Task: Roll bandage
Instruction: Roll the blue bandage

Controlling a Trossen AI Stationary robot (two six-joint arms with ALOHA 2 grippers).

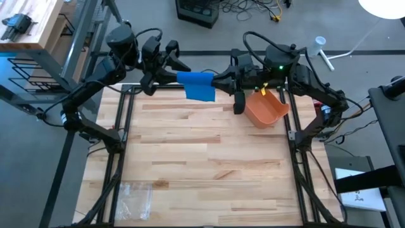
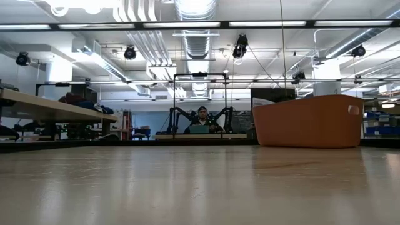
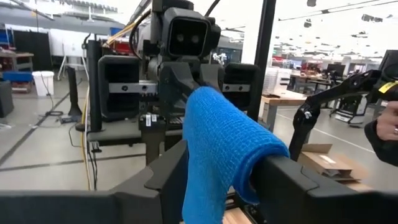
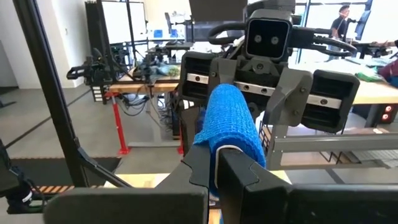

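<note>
The bandage (image 1: 199, 85) was pinched in the right gripper and draped over a finger of the open left (image 1: 179, 75) one; uneven pulling could loosen the roll.

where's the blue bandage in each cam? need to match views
High view: blue bandage near the table's far edge, strung between both tools.
Low view: not in it; only the orange bin shows.
Left wrist view: centre, draped over a finger, running to the right tool.
Right wrist view: centre, running to the left tool.
Shared landmark: the bandage itself.
</note>
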